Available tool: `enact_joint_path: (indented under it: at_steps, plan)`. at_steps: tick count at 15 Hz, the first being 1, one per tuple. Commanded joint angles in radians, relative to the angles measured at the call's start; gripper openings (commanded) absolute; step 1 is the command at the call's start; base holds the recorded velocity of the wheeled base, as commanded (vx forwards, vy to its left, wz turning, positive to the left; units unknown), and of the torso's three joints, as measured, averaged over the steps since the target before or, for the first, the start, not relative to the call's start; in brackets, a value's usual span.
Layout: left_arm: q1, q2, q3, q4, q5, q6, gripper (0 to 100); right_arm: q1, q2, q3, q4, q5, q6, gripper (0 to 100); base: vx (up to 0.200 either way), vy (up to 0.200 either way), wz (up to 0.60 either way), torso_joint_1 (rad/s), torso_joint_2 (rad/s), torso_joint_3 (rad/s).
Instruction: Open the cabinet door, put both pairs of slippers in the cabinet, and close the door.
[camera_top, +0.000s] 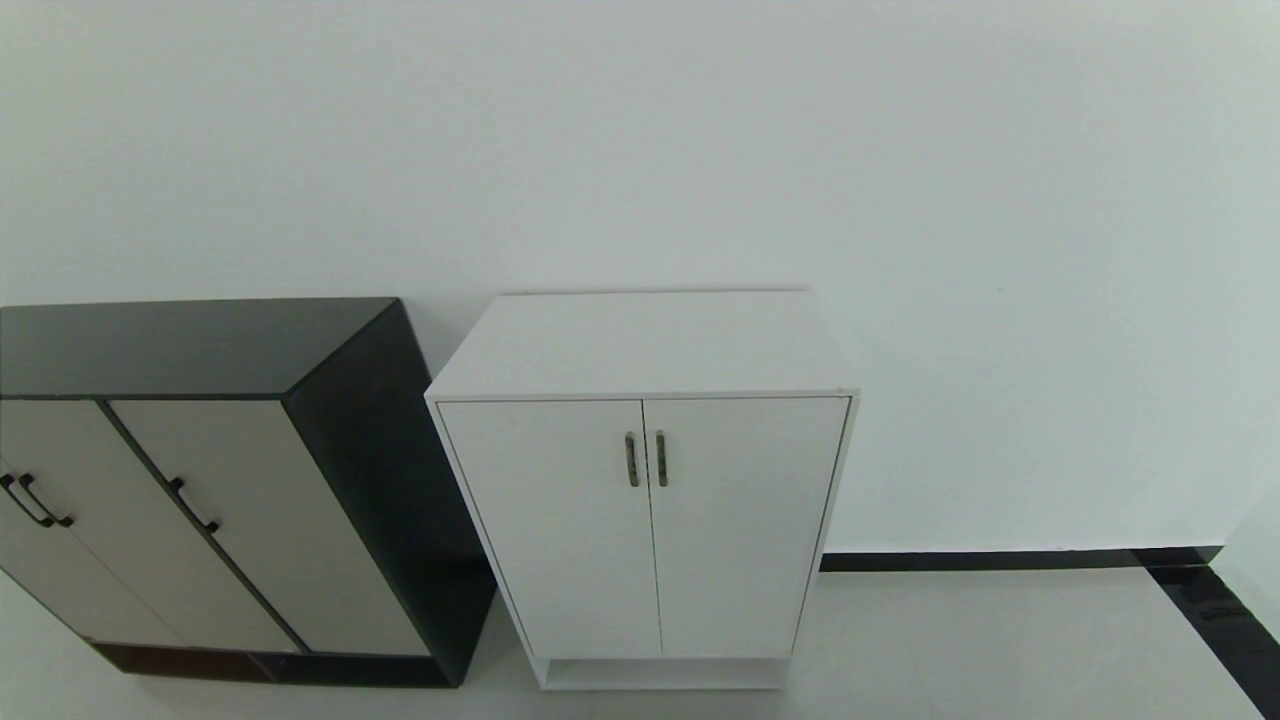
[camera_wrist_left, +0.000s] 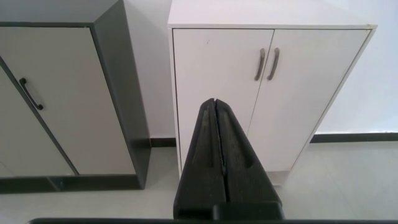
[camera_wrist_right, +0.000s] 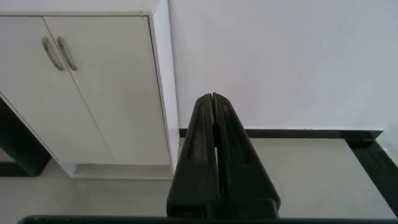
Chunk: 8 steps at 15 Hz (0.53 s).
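Head view: facing the cabinet (camera_top: 640, 345), white, backed against the wall (camera_top: 640, 140) and standing on the floor (camera_top: 1000, 650). Both doors (camera_top: 555, 530) closed, with two slim upright handles (camera_top: 632, 459) side by side at the centre seam. Just beside it, on the left, a black cabinet (camera_top: 370, 450).

Left wrist view: left gripper (camera_wrist_left: 215, 101) pressed tight together, holding nothing, well apart from the cabinet (camera_wrist_left: 217, 68) and aimed low on its left door. Handles (camera_wrist_left: 259, 65) higher up, near the seam.

Right wrist view: right gripper (camera_wrist_right: 213, 96) likewise clamped together and empty, pointing past the cabinet's (camera_wrist_right: 112, 93) right side. Handles (camera_wrist_right: 52, 53) off toward the far edge.

Judging the doors light, stiff panels, probably hinged at the outer edges, so swinging in an arc. Best taken at a handle's middle with spread fingers; smooth metal, likely to slip.
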Motion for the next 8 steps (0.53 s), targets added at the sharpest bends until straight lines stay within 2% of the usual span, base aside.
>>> enact_joint_path:
  at_steps: [1,8]
  plan:
    - [0.000,0.002,0.000,0.000,0.000,-0.001,0,0.001,-0.001,0.003,0.002,-0.001,0.006,0,0.000,0.000,0.00,0.000,0.00,0.000]
    - [0.000,0.000,0.000,0.000,0.000,0.007,0,0.001,-0.001,0.003,0.000,0.005,0.041,0,0.000,0.000,0.00,0.000,0.00,0.000]
